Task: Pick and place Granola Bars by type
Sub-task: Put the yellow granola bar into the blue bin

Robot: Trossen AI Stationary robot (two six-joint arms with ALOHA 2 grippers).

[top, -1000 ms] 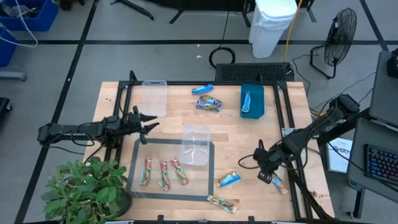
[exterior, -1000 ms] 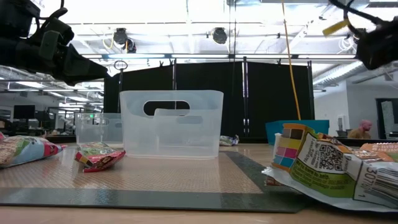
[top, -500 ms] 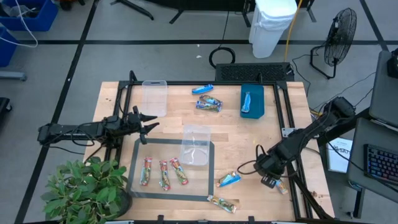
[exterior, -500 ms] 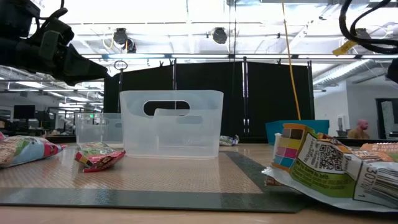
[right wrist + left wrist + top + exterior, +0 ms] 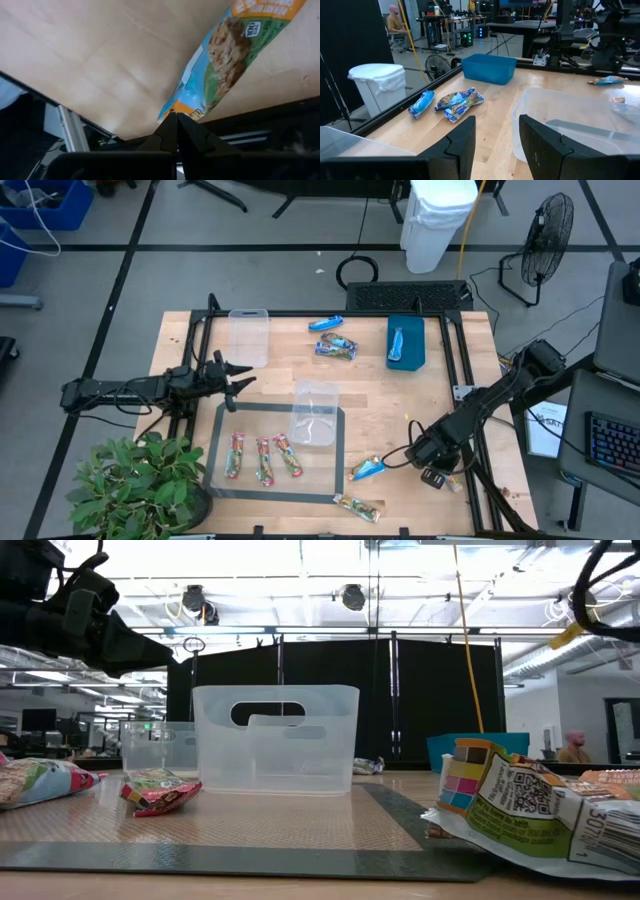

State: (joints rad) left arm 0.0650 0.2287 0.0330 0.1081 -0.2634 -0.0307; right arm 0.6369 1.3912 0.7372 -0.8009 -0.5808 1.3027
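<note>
Orange-and-teal wrapper under my right gripper [image 5: 432, 456]: that granola bar [image 5: 227, 70] lies flat on the wooden table [image 5: 400, 405], at the edge far from the teal tray [image 5: 406, 343]. My fingers are clenched on nothing, tips at the wrapper's end. I judge I must spread them first, then pinch across its middle. My left gripper [image 5: 232, 379] waits half-spread, well away from the tray.
</note>
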